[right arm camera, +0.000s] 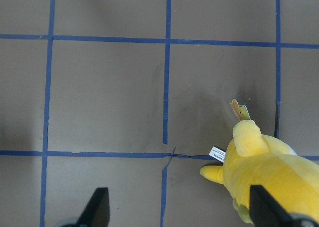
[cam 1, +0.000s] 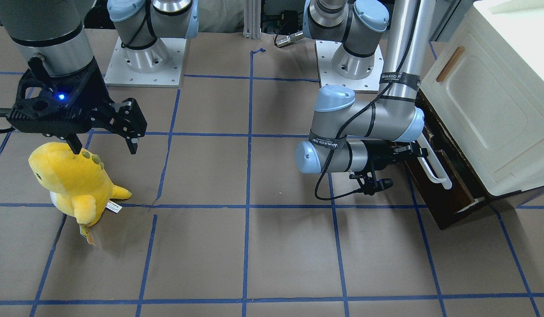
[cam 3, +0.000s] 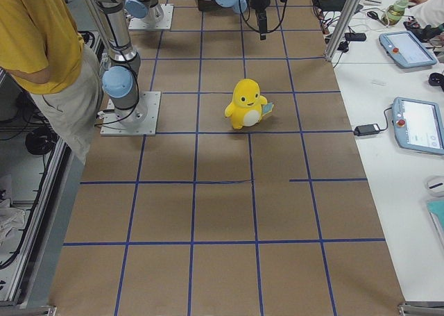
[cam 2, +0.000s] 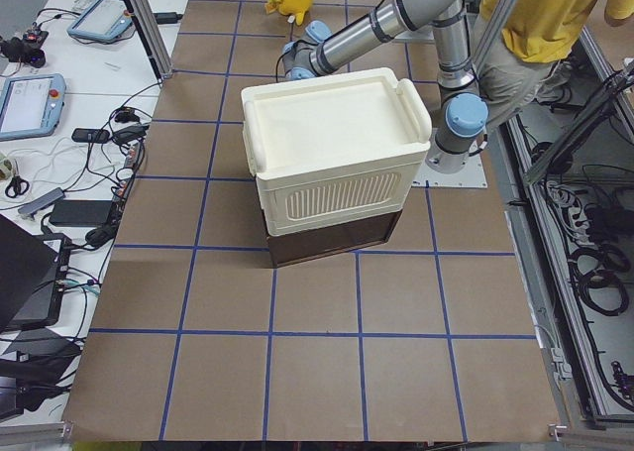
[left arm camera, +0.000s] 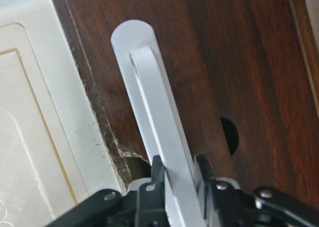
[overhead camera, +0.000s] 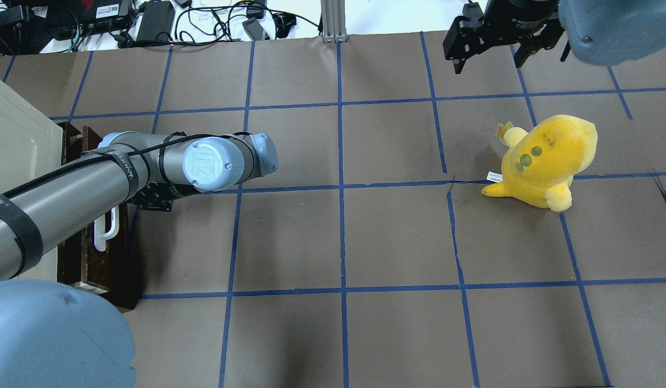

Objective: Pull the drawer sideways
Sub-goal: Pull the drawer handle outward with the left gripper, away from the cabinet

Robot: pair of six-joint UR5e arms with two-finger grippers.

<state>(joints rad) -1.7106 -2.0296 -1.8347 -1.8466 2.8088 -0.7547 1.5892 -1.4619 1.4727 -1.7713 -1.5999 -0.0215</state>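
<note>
The drawer (cam 1: 448,193), with a dark brown front, sits under the cream cabinet (cam 1: 487,101) at the table's end and stands slightly out. Its long white bar handle (cam 1: 435,171) runs along the front. My left gripper (cam 1: 424,154) reaches sideways to it. In the left wrist view the gripper (left arm camera: 179,169) is shut on the handle (left arm camera: 149,102), one finger on each side. In the overhead view the left arm hides most of the drawer (overhead camera: 104,258). My right gripper (cam 1: 102,143) is open and empty above the table, also seen in the overhead view (overhead camera: 489,59).
A yellow plush toy (cam 1: 74,180) stands just below the right gripper and shows in the right wrist view (right arm camera: 269,172). The cabinet door carries a small wooden handle (cam 1: 450,64). A person in a yellow shirt (cam 3: 35,38) stands behind the robot bases.
</note>
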